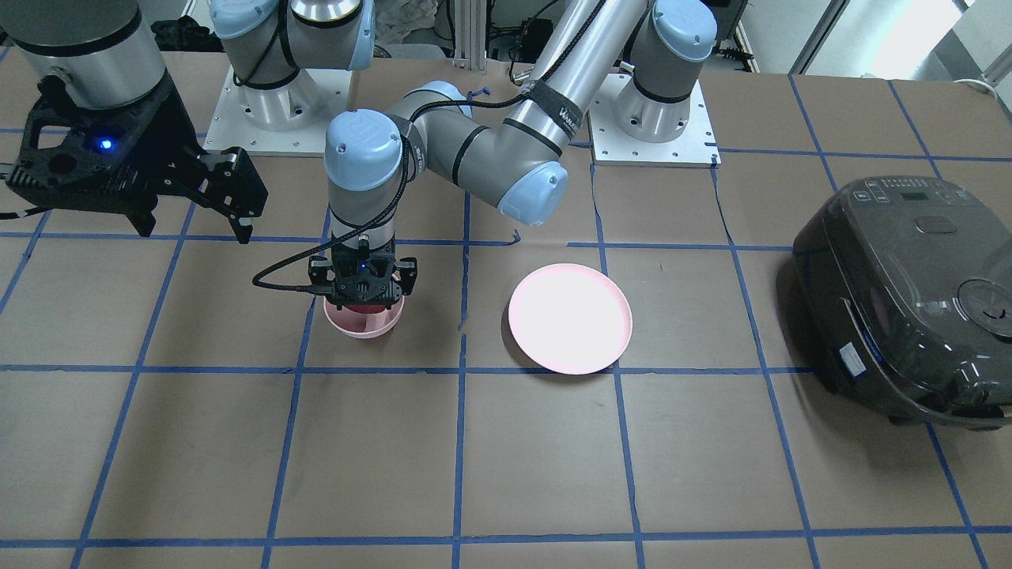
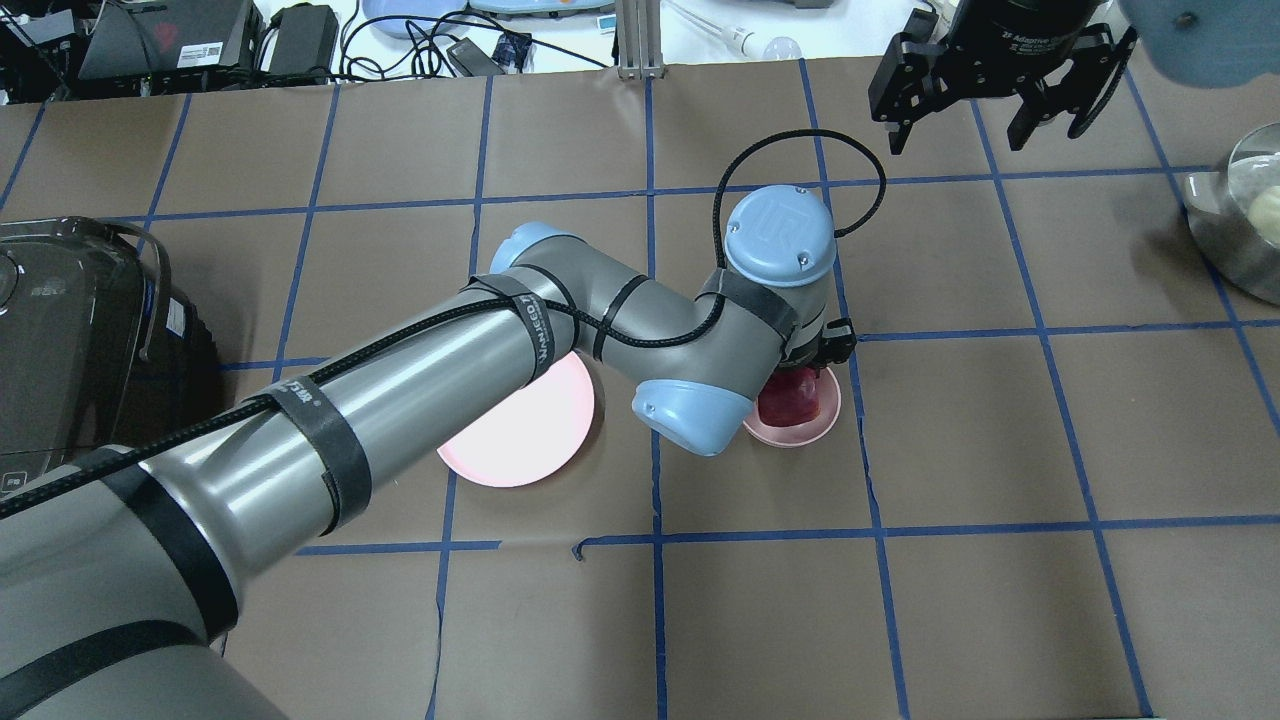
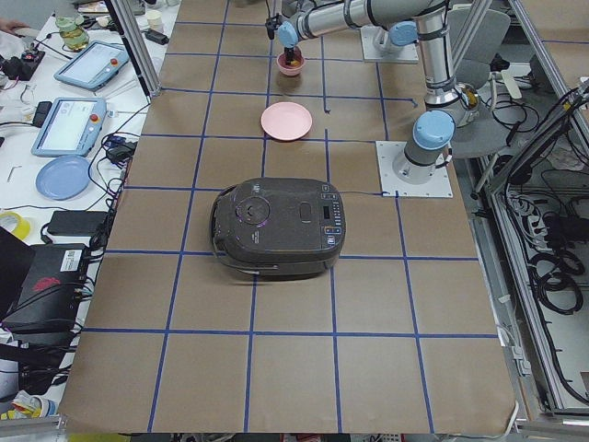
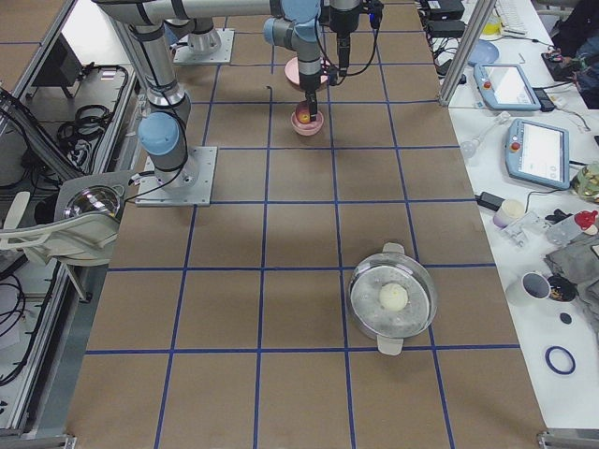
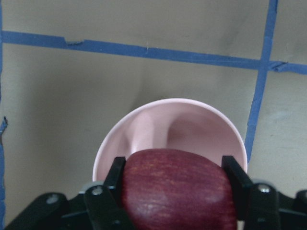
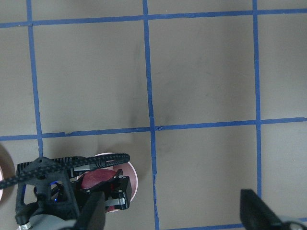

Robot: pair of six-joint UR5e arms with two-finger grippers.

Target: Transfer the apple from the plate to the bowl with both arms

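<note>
While my left end effector (image 5: 175,167) grips the apple (image 5: 177,191) between both fingers at the bottom of the wrist view, the fruit sits in the mouth of the bowl (image 5: 144,129); I cannot tell whether it touches the bottom. From the front, the bowl stands left of centre on the bench (image 1: 506,474), the plate (image 1: 569,318) apart to its right. My right end effector (image 2: 985,110) hovers at the overhead view's upper right, fingers spread.
</note>
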